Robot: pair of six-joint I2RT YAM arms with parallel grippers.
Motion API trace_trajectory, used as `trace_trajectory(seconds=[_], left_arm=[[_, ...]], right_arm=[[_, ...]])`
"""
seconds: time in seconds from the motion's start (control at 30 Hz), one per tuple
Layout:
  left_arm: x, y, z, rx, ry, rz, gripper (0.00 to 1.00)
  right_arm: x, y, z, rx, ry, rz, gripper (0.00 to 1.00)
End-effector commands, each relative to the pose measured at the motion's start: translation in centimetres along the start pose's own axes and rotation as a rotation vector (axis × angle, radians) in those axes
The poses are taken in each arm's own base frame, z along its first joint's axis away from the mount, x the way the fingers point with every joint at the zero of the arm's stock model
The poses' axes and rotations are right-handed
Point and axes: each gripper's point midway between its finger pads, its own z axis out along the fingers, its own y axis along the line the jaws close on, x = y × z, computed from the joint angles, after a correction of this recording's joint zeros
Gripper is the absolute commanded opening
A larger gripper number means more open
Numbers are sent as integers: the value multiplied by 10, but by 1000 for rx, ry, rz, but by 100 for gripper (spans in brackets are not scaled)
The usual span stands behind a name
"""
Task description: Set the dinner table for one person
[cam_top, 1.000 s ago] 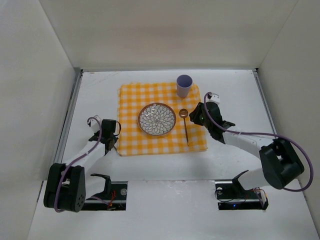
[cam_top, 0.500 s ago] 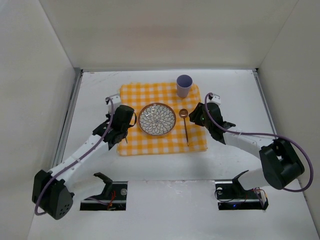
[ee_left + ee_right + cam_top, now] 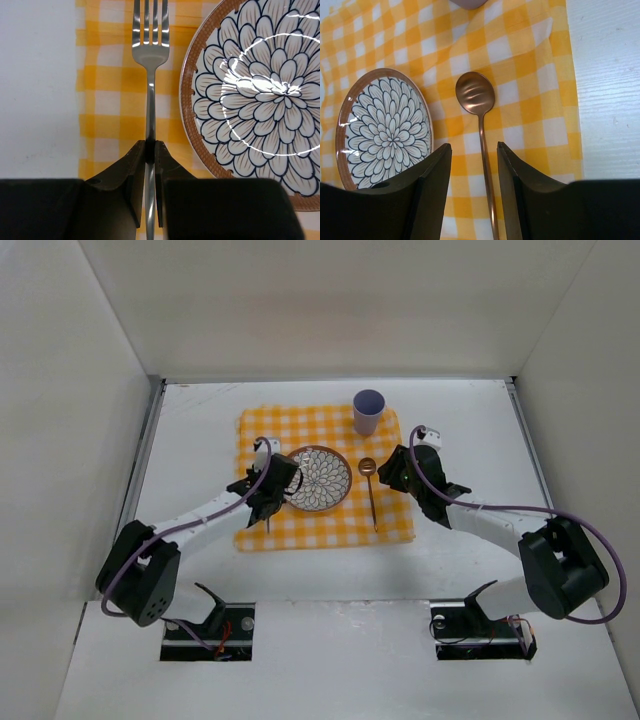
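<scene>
Reference point: the floral plate (image 3: 314,478). The 9 o'clock lane is blocked by the left gripper (image 3: 150,146), clamped on a fork (image 3: 150,75) that lies just beside the rim (only a narrow strip of checked cloth (image 3: 330,530) separates them). The 3 o'clock lane is taken up by the copper spoon (image 3: 371,490) and the right gripper (image 3: 472,147), jaws apart either side of the handle. A purple cup (image 3: 368,410) stands at 1 o'clock. Beyond the cloth, the dinner table (image 3: 200,430) lies bare at 6 and 12 o'clock. White walls (image 3: 80,390) bound it at 9, 12 and 3 o'clock.
</scene>
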Motion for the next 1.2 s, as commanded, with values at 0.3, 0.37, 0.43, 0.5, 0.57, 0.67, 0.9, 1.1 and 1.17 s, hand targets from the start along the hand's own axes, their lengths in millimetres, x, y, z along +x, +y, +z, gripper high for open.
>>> trace_trajectory(seconds=[0.3,0.37,0.43,0.5,0.57,0.67,0.9,1.1,1.17], left_arm=[[14,-3,23,-5,19,25,7],[15,-1,26,-13,25,23,7],[18,1,28,-20,35,29,7],[23,2,32,-28,47,33,7],[29,3,36,-38,61,39,7],[33,5,38,-56,71,57,7],[33,6,38,-59,64,54,10],[23,12,33,-70,31,24,27],[16,14,29,-74,8,10,33]], right_arm=[[-18,9,0,-28,-61,19,48],[-17,9,0,-27,-60,15,48],[-17,9,0,-28,-61,17,48],[-16,8,1,-26,-58,16,48],[-17,9,0,-28,-60,17,48],[-17,7,1,-24,-58,17,48],[-16,9,1,-28,-56,14,48],[-16,9,2,-26,-54,13,48],[-16,9,1,-26,-56,13,48]])
